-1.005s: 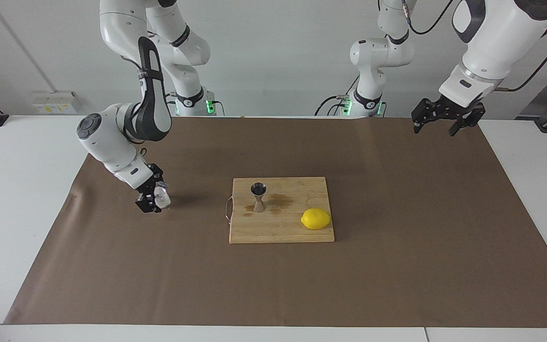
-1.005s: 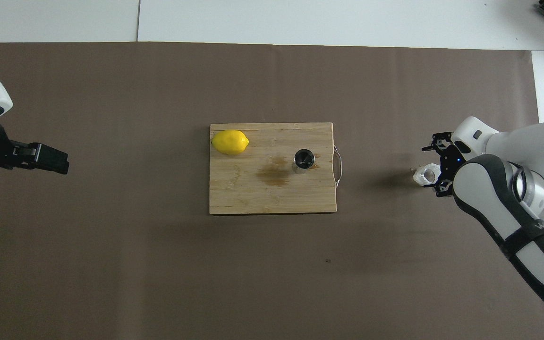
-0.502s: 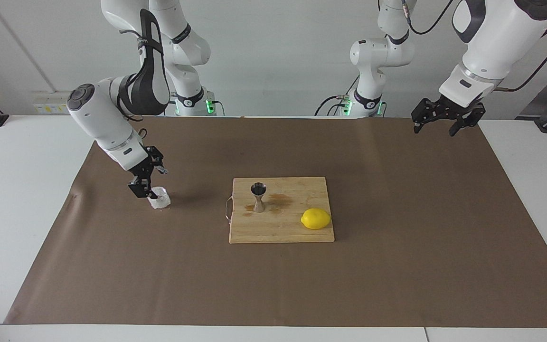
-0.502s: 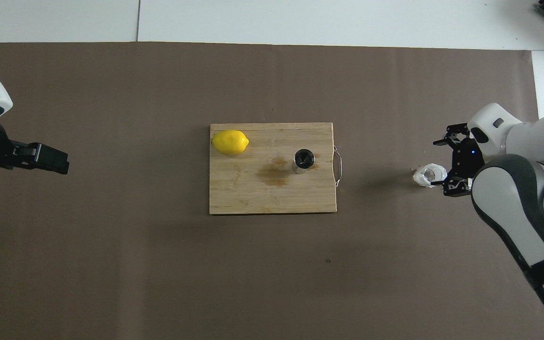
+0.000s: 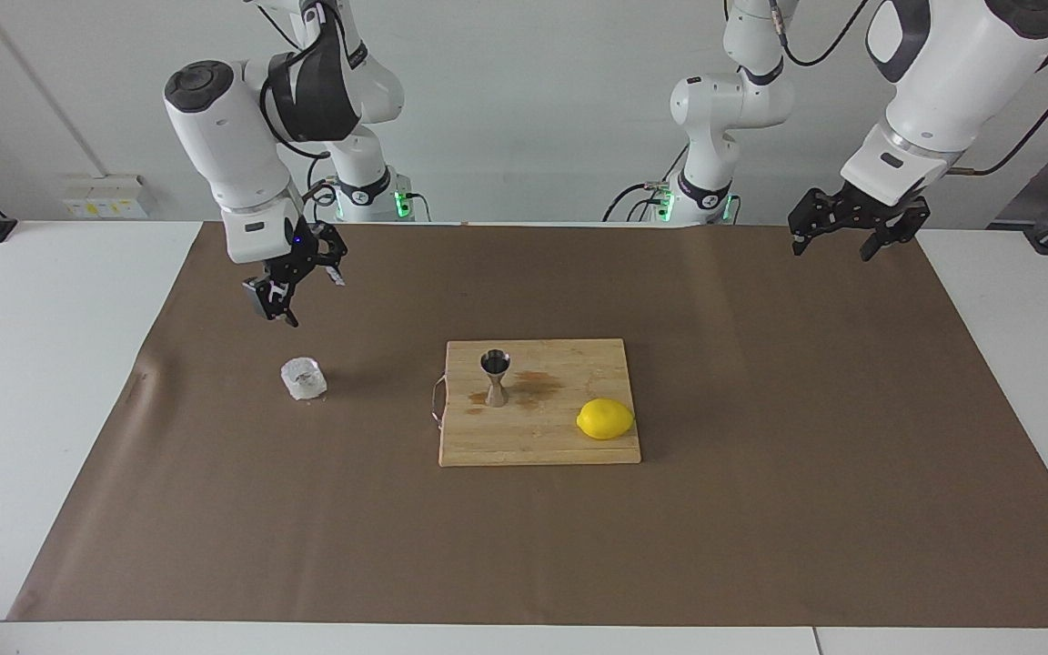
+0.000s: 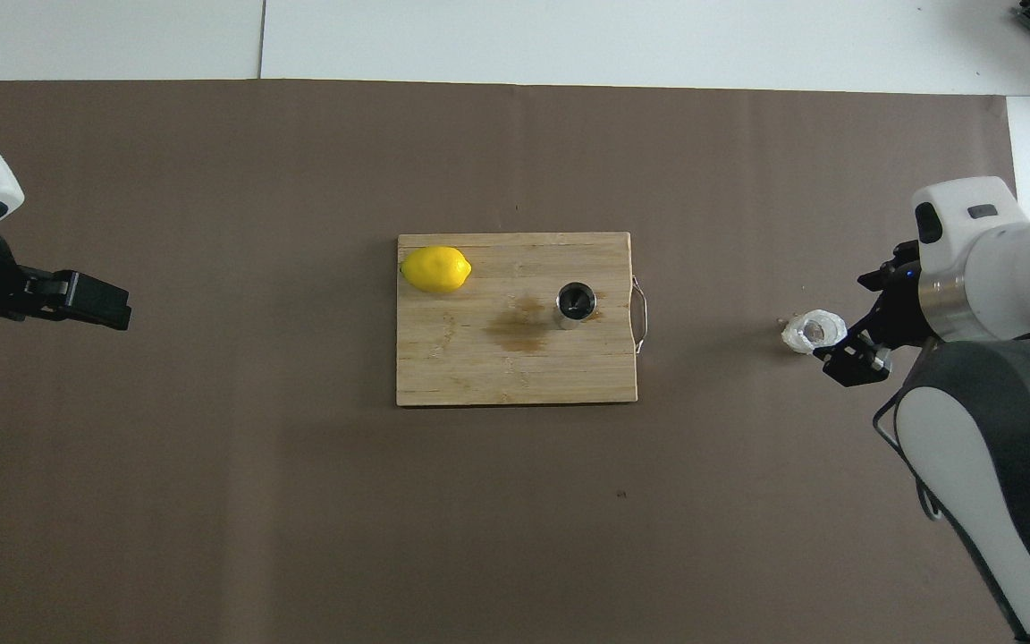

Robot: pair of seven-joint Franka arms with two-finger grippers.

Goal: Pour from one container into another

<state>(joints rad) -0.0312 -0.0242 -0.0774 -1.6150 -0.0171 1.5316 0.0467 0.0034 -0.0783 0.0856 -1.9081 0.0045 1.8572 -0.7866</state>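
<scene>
Right pincer risen; tumbler upright.

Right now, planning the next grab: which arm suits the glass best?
Right. Its gripper hangs open above the glass; the left gripper waits open at the table's other end.

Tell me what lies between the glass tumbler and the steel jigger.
Between glass tumbler and jigger: bare brown paper, then the cutting board edge with its wire handle, per the facing view.

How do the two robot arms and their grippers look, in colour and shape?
Both arms have glossy white rounded shells with dark grey joint bands and black cables. The right gripper and left gripper are black and skeletal, with linked fingers. Green lights glow at both bases.
</scene>
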